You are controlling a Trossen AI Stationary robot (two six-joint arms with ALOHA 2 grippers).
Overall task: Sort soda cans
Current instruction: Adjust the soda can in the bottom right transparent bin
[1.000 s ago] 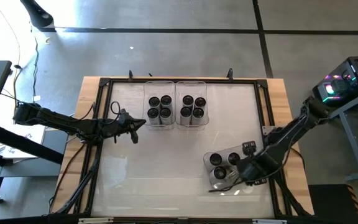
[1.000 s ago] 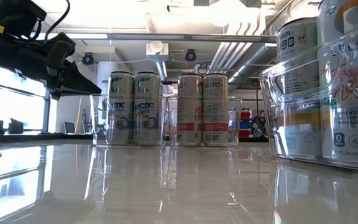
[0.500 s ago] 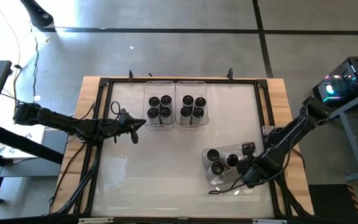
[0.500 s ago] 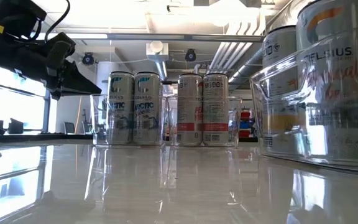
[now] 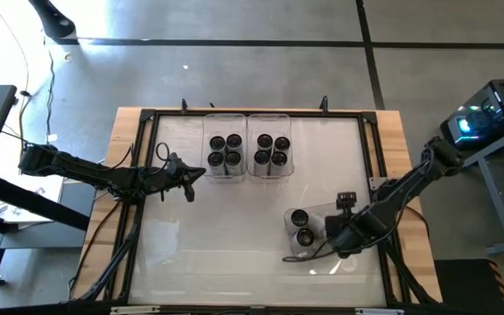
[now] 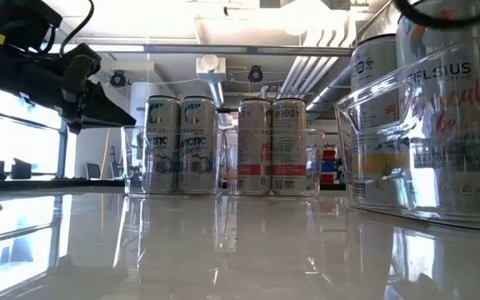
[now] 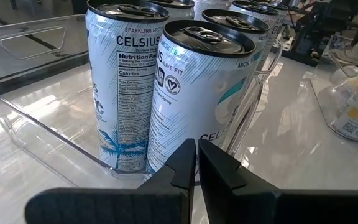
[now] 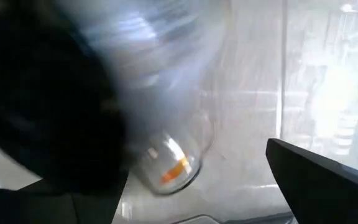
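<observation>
Glossy pale worktop (image 5: 234, 245), framed in dark rails, mirror-like in low view.

Two clear rectangular plastic bins side by side at far edge: left bin (image 5: 224, 124), right bin (image 5: 270, 122), thin-walled with moulded handles. Four soda cans (image 5: 226, 150) in left bin, four more cans (image 5: 270, 150) in right; upright slim cylinders, dark round tops, silvery printed sides, blue-white print on one group (image 6: 179, 146), red on the other (image 6: 272, 147).

Left claw (image 5: 191, 181) just beside left bin's outer wall, near worktop's left rail. Fingers pressed together, tips touching, nothing between them; seen in left wrist view (image 7: 196, 163) pointing at nearest blue-print can (image 7: 199, 93) through the bin wall. Left arm stretched low and near horizontal from the left side.

Third clear bin (image 5: 317, 259) near the worktop's front right, tilted, wall curved and glassy in low view (image 6: 423, 150). Two can tops (image 5: 303, 227) visible inside, just left of right claw (image 5: 338, 238). Right arm angled down from the right edge, wrist bent over bin's right part. Right claw's fingers spread wide apart in wrist view (image 8: 316, 180), blurred can between.
</observation>
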